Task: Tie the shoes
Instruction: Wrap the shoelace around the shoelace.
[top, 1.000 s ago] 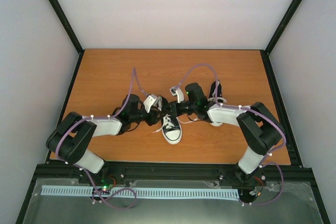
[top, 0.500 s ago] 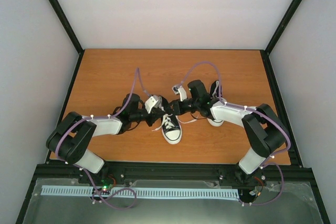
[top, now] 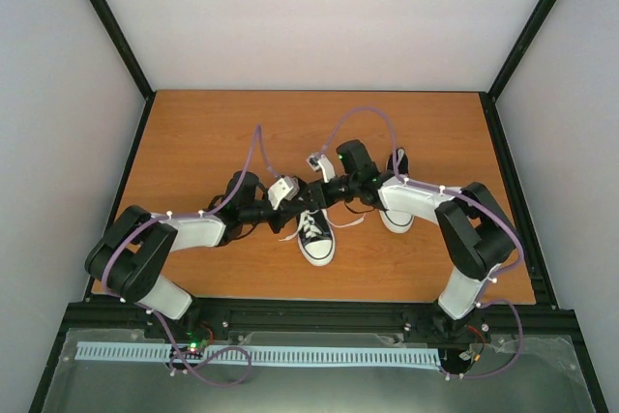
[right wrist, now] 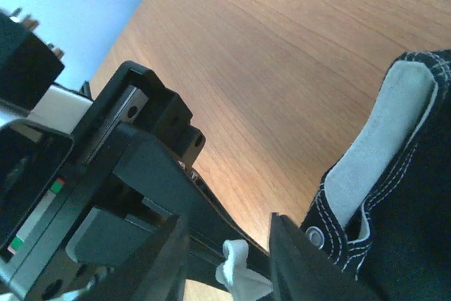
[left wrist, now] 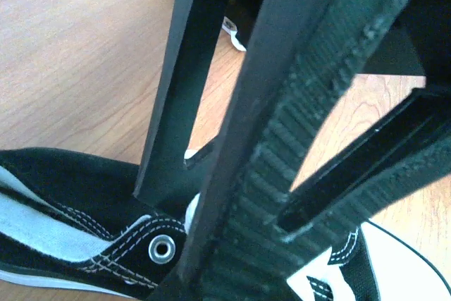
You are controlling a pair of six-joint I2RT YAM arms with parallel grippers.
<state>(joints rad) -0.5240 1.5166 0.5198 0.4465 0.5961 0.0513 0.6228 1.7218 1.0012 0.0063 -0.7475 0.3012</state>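
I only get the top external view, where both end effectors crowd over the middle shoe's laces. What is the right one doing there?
Observer: In the right wrist view the right end effector stands with jaws parted, a white lace end lying in the gap.
Reviewer: And the left one?
Observer: The left end effector is shut, close beside the black side of the middle shoe, next to a metal eyelet; whether it pinches lace is hidden.
Reviewer: Anything inside the shoe?
Observer: Only its grey lining at the collar, seen from the right wrist.
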